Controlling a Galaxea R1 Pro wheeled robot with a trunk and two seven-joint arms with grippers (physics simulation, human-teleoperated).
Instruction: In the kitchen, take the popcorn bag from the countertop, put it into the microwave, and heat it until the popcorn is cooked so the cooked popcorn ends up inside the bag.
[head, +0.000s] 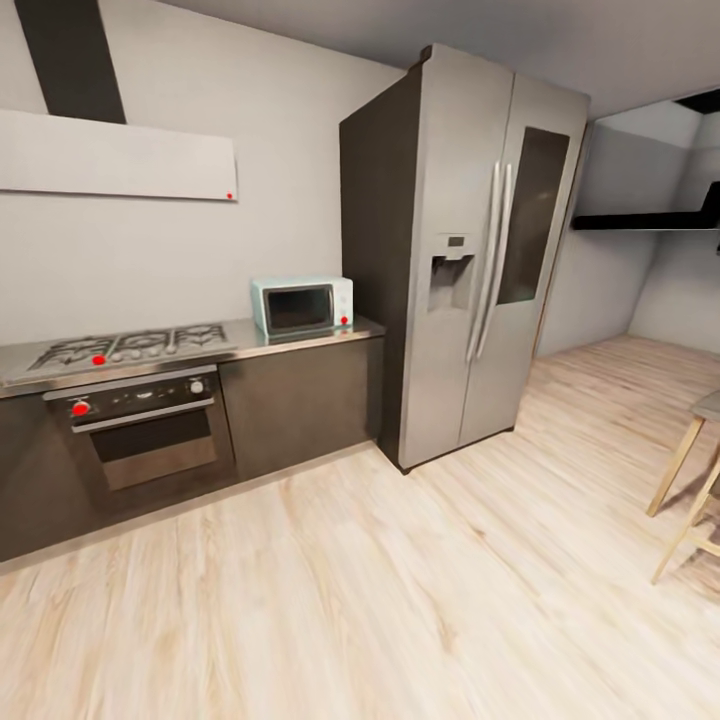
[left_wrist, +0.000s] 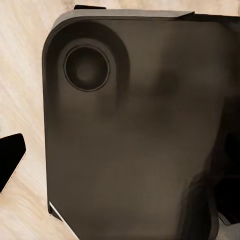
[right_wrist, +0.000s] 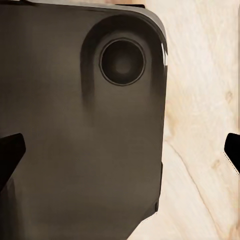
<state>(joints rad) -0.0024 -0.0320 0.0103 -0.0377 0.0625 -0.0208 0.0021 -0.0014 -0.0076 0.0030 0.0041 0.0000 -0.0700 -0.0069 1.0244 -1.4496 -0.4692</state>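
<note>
Two grippers pointed down over the robot's dark base (left_wrist: 130, 140) and wood floor (head: 400, 600), jaw state impossible to tell; microwave (head: 301, 305) shut on countertop (head: 300, 345) beside fridge (head: 470, 250), well apart, judged still approaching; popcorn bag unsighted.

I read the microwave (head: 302, 305) as pale mint-blue with a dark glass door and a red dot. Countertop (head: 300, 342) glossy grey over dark cabinet fronts (head: 298, 405). Fridge (head: 470, 250) silver-grey, black door panel. Hob (head: 125, 348) steel with one red dot; oven (head: 145, 425) dark. Floor (head: 400, 600) pale wood grain. My wrist views show a dark brown-grey base plate (left_wrist: 130, 140) over that same light wood.
</note>
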